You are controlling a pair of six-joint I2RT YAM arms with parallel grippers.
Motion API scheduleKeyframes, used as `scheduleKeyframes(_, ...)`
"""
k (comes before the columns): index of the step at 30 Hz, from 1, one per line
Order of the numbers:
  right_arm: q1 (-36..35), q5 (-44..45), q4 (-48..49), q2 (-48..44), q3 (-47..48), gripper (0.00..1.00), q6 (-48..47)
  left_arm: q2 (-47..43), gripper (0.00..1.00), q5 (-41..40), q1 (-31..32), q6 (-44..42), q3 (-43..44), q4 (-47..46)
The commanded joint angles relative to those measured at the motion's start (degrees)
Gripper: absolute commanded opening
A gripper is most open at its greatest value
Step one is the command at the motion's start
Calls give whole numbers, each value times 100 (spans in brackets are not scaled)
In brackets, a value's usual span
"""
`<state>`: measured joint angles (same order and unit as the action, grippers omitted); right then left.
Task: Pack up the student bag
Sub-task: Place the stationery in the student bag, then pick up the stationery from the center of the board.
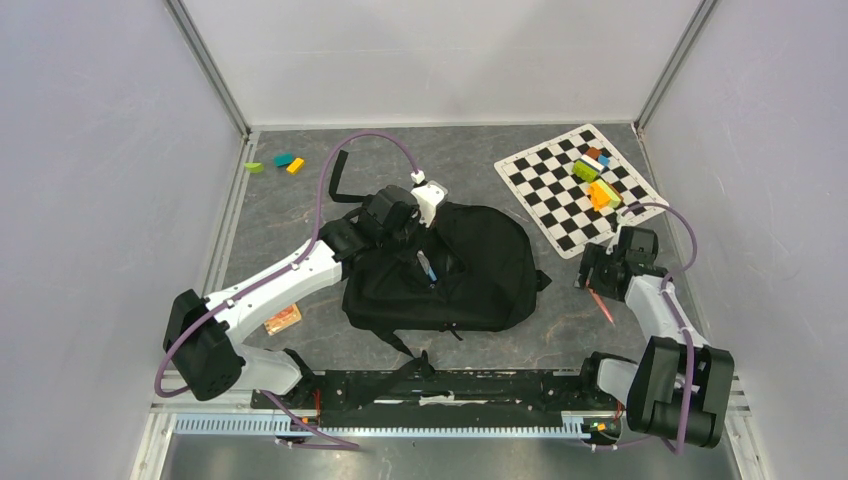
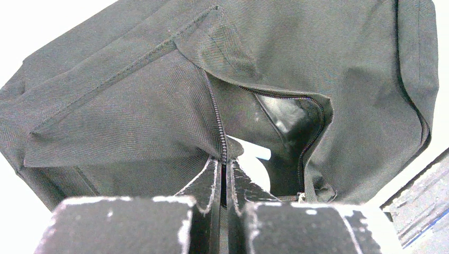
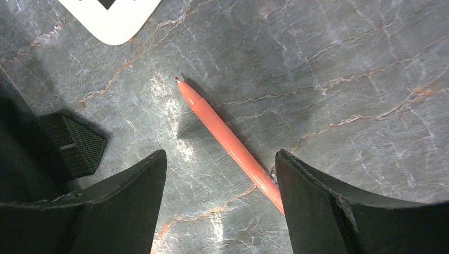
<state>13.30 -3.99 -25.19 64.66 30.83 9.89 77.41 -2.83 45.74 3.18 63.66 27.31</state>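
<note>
Two sets of jaws: left jaws clenched on the zipper edge of the student bag [image 2: 132, 106], whose open pocket gapes just beyond them; right jaws released, spread over a red pen [image 3: 227, 140] on the worktop [image 3: 344, 63].

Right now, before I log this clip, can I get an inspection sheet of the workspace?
Surface: grey marbled table.
Job's things: student bag lies mid-table with a pocket unzipped; orange pen lies on the table to its right.
Clutter: checkered mat at far right with coloured blocks on it; loose blocks at far left; small orange item beside the left arm.
Grippers: left gripper, fingers shut on the student bag's zipper edge; right gripper, fingers open above the orange pen.
Cables: purple cables loop along both arms.
Surroundings: white walls on three sides; nothing else seen.
</note>
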Motion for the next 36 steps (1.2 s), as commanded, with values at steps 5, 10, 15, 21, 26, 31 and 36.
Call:
scheduleKeyframes(5,24,-41,209,-42,-145,80,-130,-152,2,223,41,40,41,-415)
scheduleKeyframes(10,17,-282,96,-102,-291,77,-154,-155,2,257,40,51,42,-419)
scheduleKeyframes(15,15,-466,17,-197,-348,68,-137,-148,2,257,41,51,41,-420)
scheduleKeyframes(21,20,-467,31,-248,-410,55,-116,-156,2,257,41,51,41,-418)
scheduleKeyframes(26,-47,-400,20,-233,-434,49,-109,-153,2,257,41,51,42,-420)
scheduleKeyframes(31,-157,-235,35,-213,-439,43,-74,-155,2,257,41,43,41,-420)
scheduleKeyframes(36,-283,-194,94,-234,-463,28,-42,-160,2,240,40,42,41,-420)
